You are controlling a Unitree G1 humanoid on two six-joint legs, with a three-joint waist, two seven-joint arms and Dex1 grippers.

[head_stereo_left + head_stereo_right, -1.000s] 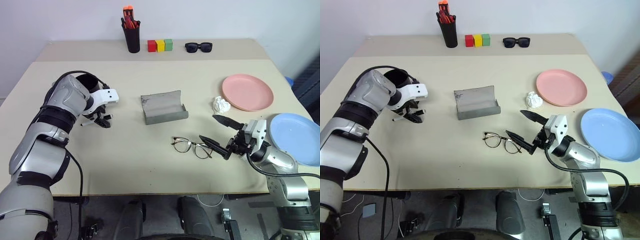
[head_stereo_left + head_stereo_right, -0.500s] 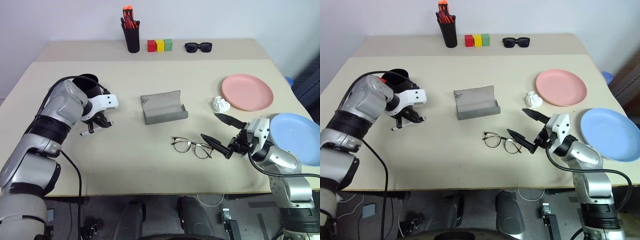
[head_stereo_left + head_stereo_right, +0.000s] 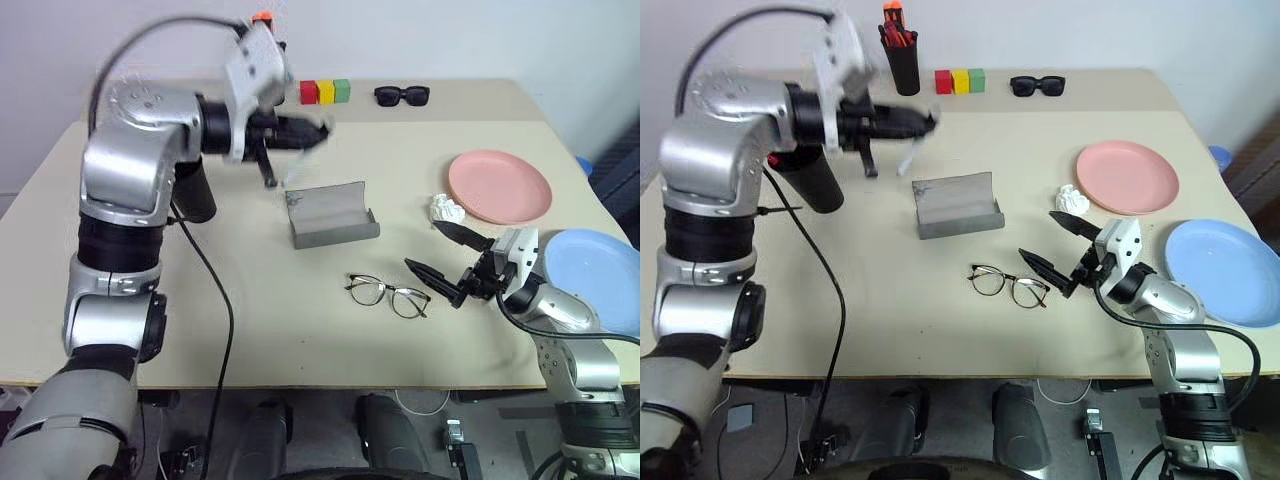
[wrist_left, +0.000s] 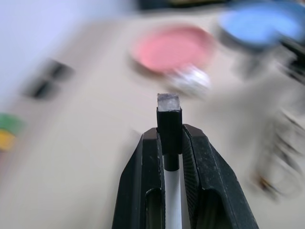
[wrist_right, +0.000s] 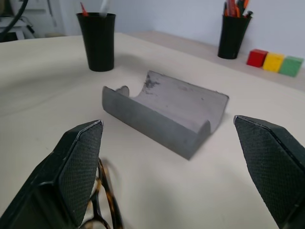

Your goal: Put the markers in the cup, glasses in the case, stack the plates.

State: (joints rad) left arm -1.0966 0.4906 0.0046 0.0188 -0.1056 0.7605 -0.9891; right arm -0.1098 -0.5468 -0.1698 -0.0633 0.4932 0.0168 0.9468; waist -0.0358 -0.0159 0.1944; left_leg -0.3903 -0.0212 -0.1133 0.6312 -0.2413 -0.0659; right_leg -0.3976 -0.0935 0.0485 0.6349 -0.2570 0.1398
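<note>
Left gripper [image 4: 170,143] clamping marker [image 4: 169,119], seemingly mid-air

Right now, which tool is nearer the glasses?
Right. The right tool hovers open just beside the glasses; the left tool, shut on a marker, is raised beyond the case.

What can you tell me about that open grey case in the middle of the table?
The grey case is a rectangular spectacle case lying open near the table's centre, its hollow facing up. It looks felt-like and matte, with a curved trough, a taller back wall and a dark smudge inside near one end. It is empty and nothing touches it. The wire-framed glasses lie apart from it, nearer the robot, and the open right gripper hovers beside those.
</note>
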